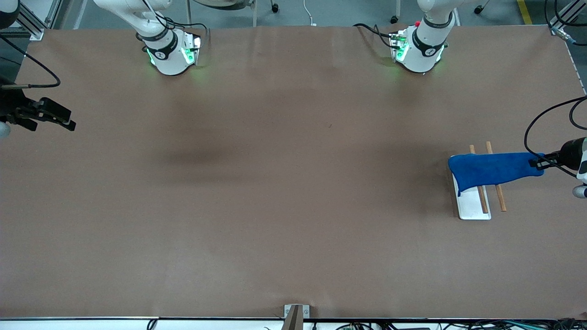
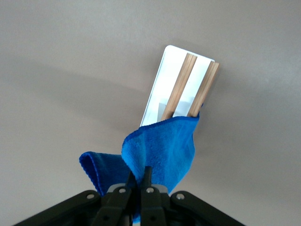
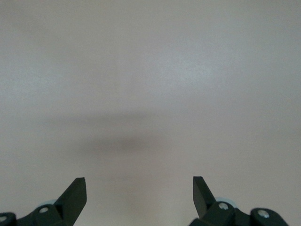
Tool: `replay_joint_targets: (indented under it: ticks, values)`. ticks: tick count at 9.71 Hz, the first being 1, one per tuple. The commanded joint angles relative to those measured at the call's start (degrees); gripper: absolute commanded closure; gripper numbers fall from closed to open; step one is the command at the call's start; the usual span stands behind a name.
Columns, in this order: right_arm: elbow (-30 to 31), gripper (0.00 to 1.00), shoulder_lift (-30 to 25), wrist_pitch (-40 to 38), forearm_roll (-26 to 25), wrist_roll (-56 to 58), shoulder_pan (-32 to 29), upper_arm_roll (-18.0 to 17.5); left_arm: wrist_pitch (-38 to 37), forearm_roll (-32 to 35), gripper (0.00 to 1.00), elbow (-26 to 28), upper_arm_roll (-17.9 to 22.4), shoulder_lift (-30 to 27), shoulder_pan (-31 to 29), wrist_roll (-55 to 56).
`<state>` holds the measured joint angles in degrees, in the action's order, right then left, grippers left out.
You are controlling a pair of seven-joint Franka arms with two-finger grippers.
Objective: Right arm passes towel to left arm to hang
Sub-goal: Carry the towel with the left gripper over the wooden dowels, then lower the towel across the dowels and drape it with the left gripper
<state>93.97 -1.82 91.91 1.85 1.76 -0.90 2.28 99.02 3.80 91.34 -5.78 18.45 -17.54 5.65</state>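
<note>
The blue towel lies draped across two wooden rods of a small rack with a white base, at the left arm's end of the table. My left gripper is shut on the towel's end, just past the rods. In the left wrist view the towel bunches up between the closed fingers of the left gripper, with the rods and white base above it. My right gripper hangs open and empty over bare table at the right arm's end; the right wrist view shows the right gripper with nothing between its fingers.
Brown table surface spreads between the two arm bases and the front edge. A small bracket sits at the middle of the front edge. Cables loop near the left wrist.
</note>
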Motion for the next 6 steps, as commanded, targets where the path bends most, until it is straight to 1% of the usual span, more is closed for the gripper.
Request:
replay_joint_targets:
  ticks: [1, 2, 3, 6]
  values:
    - [1.74, 0.0, -1.6, 0.55, -0.36, 0.53, -1.03, -0.78, 1.87, 1.21, 0.99, -0.64, 0.07, 2.91, 0.13, -0.9]
    - [1.74, 0.0, -1.6, 0.63, -0.36, 0.53, -1.03, -0.78, 3.01, 1.21, 0.99, -0.81, 0.07, 2.91, 0.22, -2.64]
    - [1.74, 0.0, -1.6, 0.55, -0.36, 0.53, -1.03, -0.78, 3.98, 1.21, 0.99, -2.12, 0.07, 3.08, 0.31, -4.4]
    - [1.74, 0.0, -1.52, 0.46, -0.36, 0.53, -1.12, -0.78, 4.08, 1.13, 0.99, -3.18, 0.07, 2.74, 0.4, -7.06]
